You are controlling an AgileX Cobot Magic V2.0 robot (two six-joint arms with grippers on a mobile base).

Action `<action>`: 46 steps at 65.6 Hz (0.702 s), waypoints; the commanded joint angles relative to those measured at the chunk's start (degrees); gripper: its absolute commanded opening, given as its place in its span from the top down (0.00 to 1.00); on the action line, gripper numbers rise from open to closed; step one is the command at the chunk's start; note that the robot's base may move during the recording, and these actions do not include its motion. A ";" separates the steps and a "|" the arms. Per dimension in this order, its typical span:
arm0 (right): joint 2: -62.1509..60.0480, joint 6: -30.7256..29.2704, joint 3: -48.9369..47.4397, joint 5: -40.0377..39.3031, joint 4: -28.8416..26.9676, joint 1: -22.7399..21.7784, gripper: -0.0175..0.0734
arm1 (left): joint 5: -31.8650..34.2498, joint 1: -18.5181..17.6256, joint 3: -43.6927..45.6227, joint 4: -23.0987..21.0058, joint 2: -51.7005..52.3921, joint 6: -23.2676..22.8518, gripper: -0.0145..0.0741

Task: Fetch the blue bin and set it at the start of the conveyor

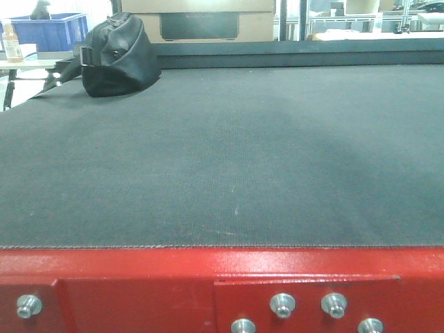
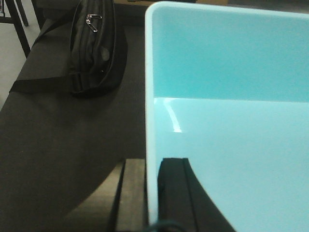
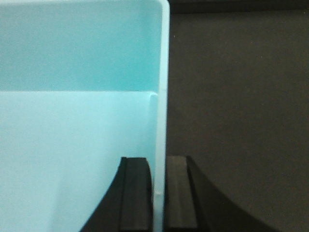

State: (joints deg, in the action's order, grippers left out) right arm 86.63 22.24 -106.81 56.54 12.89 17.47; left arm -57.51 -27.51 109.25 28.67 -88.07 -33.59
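Observation:
The blue bin (image 2: 227, 121) is a pale cyan tub that fills the right half of the left wrist view; it also shows in the right wrist view (image 3: 77, 121). It does not show in the front view. My left gripper (image 2: 152, 166) is shut on the bin's left wall, one finger inside and one outside. My right gripper (image 3: 158, 166) is shut on the bin's right wall the same way. The conveyor start is a dark belt (image 1: 229, 152) with a red frame (image 1: 208, 277) and silver bolts; the belt lies beneath the bin in both wrist views.
A black bag (image 1: 114, 55) lies on the belt at the far left, left of the bin in the left wrist view (image 2: 94, 48). A dark blue crate (image 1: 48, 31) and a bottle (image 1: 11, 43) stand beyond the belt's left edge. Cardboard boxes (image 1: 208, 21) stand behind.

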 commanded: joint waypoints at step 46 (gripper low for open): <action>-1.06 -0.48 -0.62 -0.47 3.91 -0.72 0.98 | 0.43 0.32 0.59 4.01 0.76 0.53 0.96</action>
State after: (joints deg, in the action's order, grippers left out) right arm 86.63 22.24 -106.81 56.54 12.89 17.47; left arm -57.51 -27.51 109.25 28.67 -88.07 -33.59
